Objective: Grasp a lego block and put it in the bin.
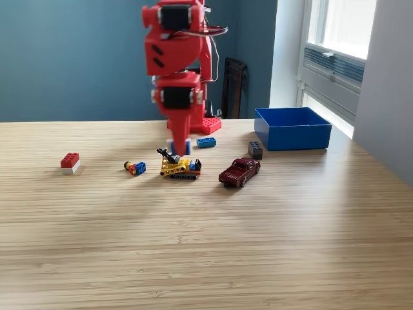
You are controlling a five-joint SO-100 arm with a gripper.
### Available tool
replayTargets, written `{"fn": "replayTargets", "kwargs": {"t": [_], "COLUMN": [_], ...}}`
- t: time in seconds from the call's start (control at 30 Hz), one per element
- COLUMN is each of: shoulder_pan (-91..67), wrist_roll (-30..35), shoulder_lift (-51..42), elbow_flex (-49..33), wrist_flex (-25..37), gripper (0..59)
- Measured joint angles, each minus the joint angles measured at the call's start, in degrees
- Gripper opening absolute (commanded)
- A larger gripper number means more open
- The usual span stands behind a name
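Observation:
My red gripper [179, 143] points straight down at the table's back middle, just behind a yellow lego vehicle [179, 167]. A blue block [187, 148] shows at the fingertips, mostly hidden by them. The jaws hold it. Other lego blocks lie around: a flat blue one [206, 142] to the exterior view's right of the gripper, a dark grey one [255, 150], a red-and-white one [70, 162] far left, and a small blue-yellow-red piece [135, 168]. The blue bin [292, 137] stands open-topped at the back right, well apart from the gripper.
A dark red toy car [239, 172] sits in front of the grey block, between the gripper and the bin. The arm's red base [210, 123] stands behind the gripper. The table's right edge runs close past the bin.

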Motion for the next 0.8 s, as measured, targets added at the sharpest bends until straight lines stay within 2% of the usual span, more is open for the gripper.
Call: {"fn": "replayTargets", "kwargs": {"t": [0.27, 0.8], "shoulder_pan": [-18.6, -57.8], "wrist_roll": [3.0, 6.7], "shoulder_lift": [8.2, 8.3], "elbow_flex": [5.8, 7.8], "wrist_flex": [3.5, 4.7], "gripper": [0.0, 0.0]}}
